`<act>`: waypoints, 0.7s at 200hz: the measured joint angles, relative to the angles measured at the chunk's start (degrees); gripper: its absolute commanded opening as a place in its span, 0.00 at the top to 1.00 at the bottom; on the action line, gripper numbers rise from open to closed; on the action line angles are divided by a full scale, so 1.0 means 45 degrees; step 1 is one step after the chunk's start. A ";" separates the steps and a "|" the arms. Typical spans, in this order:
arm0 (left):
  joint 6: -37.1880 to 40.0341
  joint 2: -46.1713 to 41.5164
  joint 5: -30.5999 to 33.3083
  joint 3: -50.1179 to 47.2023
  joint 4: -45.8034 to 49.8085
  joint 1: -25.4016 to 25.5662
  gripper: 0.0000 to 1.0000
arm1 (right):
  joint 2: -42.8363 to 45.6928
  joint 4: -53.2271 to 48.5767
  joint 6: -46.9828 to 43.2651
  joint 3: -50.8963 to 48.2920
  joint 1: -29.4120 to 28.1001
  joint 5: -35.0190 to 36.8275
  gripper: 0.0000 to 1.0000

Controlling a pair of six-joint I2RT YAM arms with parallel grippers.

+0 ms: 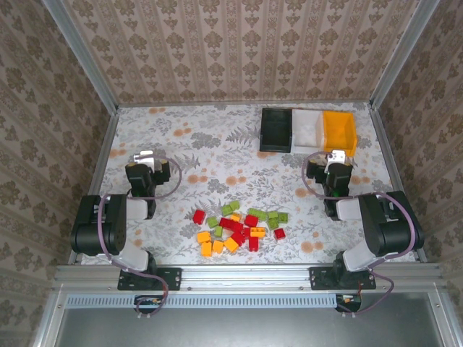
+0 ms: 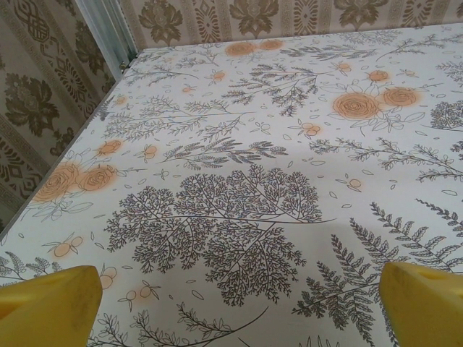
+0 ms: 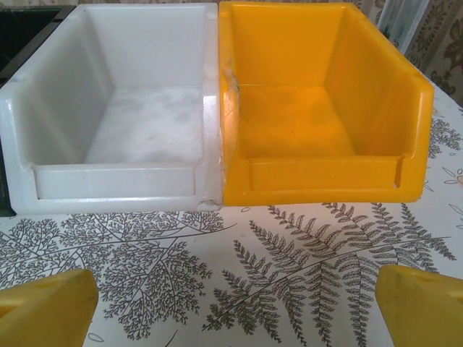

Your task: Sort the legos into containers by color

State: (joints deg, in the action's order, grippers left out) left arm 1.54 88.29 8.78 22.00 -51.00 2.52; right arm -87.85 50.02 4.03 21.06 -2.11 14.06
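Red, green and orange legos cluster near the counter front edge; containers occupy its far-right corner. Left gripper and right gripper: wide, empty.

The bricks lie clustered on the table near the middle of its front edge, and the three bins stand side by side in a row at the far right, just behind the right gripper.
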 measured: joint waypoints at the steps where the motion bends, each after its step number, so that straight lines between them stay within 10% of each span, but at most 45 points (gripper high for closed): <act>1: 0.0000 0.0000 0.0000 0.0000 0.0000 0.0000 0.00 | 0.0000 0.0000 0.0005 0.0000 0.0005 0.0000 0.00; 78: -0.0301 -0.3147 0.1991 0.1452 0.3487 0.0729 0.00 | 0.2501 -0.4993 0.0835 0.2817 -0.0180 0.0777 0.00; 140: -0.5221 -0.4692 0.2079 0.1681 0.4473 0.0126 0.00 | 0.1156 -0.9267 0.6062 0.6479 0.1394 0.0073 0.00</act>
State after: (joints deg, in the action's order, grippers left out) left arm -21.96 67.18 18.13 29.56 -30.87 3.09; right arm -82.65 8.32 31.31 50.22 4.16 14.39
